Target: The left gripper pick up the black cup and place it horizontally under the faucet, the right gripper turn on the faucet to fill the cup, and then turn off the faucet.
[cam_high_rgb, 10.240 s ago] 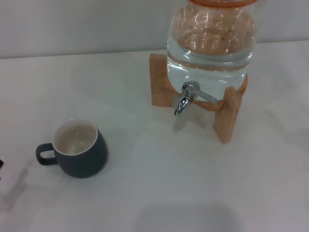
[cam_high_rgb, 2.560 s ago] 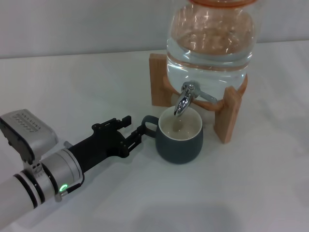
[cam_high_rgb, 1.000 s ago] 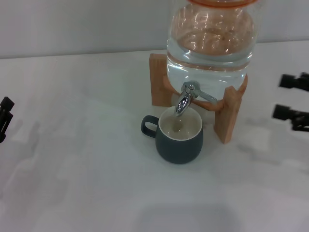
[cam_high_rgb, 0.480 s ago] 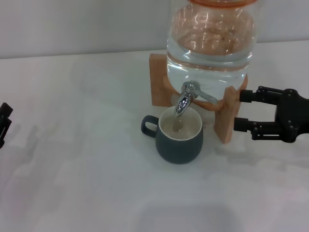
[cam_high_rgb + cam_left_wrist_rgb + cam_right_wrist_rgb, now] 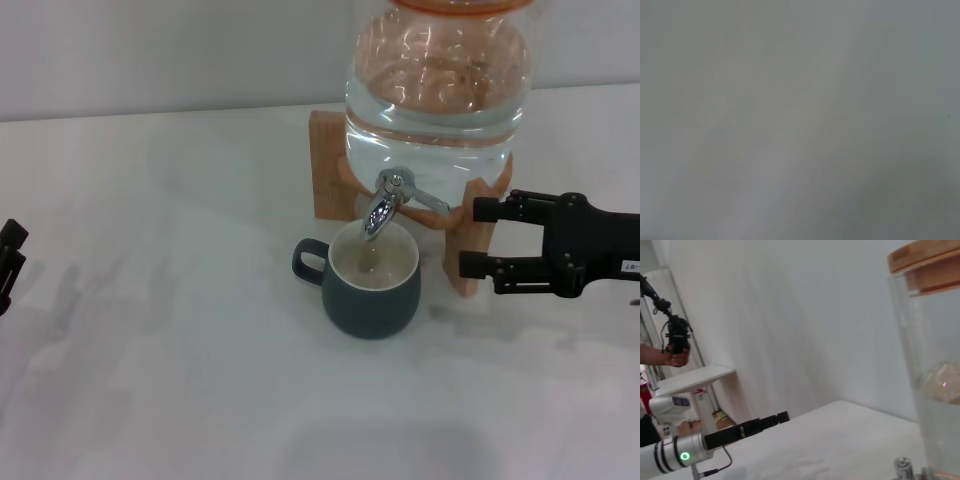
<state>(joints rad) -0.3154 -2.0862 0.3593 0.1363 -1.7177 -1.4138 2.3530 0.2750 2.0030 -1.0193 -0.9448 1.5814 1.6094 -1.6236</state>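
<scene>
Cup (image 5: 372, 285) upright under tap (image 5: 384, 203), touching nothing. Step: turn tap on. Right gripper (image 5: 478, 238) spread, empty, beside stand leg. Left gripper (image 5: 10, 258) parked far left, opening unreadable. Next: reach lever.

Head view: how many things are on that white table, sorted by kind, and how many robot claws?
Cups: 1, the black cup under the faucet.
Water jars: 1, the glass jar on its wooden stand.
Grippers: 2, the right gripper, jaws open, and the left gripper at the table's edge.
Total: 4.
</scene>
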